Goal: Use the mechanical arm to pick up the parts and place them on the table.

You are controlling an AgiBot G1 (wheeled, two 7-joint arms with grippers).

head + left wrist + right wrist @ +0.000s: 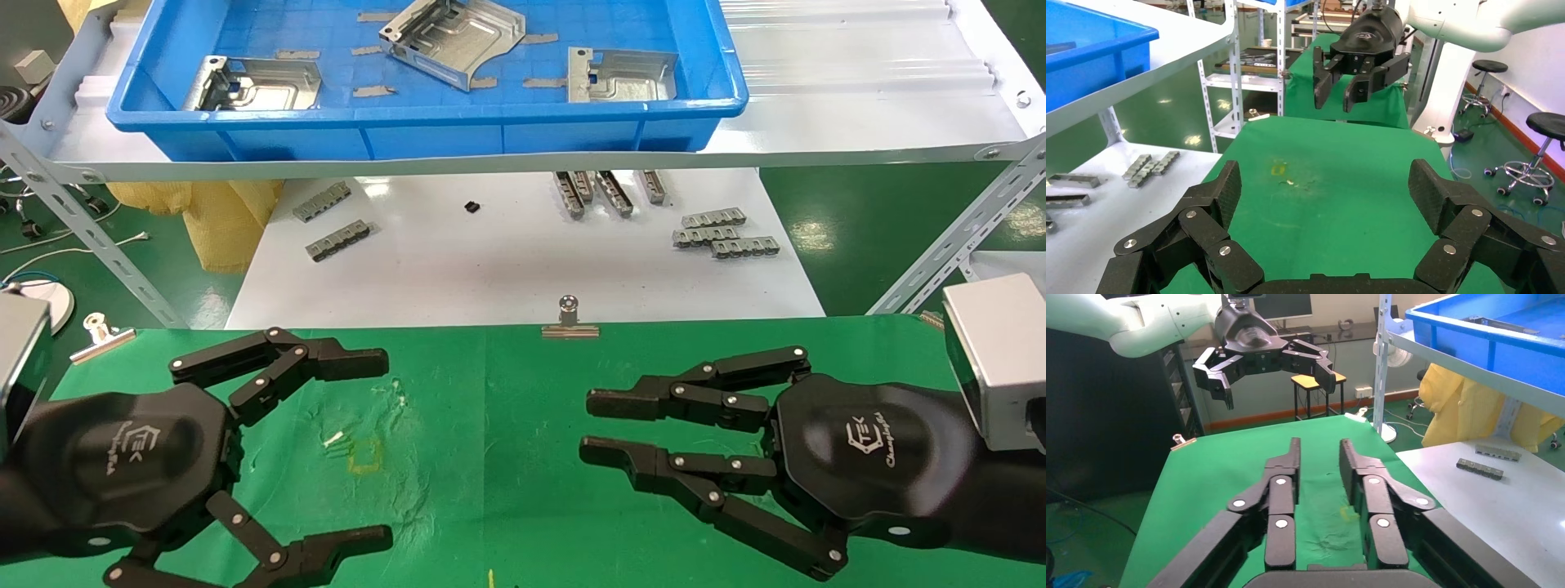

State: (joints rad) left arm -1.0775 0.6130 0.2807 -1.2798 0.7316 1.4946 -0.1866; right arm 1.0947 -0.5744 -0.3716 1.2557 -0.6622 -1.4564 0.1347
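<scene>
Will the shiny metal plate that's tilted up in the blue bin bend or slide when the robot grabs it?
The tilted plate is stamped sheet metal with folded edges, so it probably stays stiff. Its smooth, shiny face may slip. Propped at an angle in the blue bin, it could rock or drop flat when nudged.

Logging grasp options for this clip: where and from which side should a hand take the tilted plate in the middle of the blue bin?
Probably by the raised near corner of the tilted plate, coming from above over the blue bin front wall. That plate leans with one edge lifted off the floor, so fingers could close across the thin edge. Both the left hand and right hand hover open over the green cloth.
</scene>
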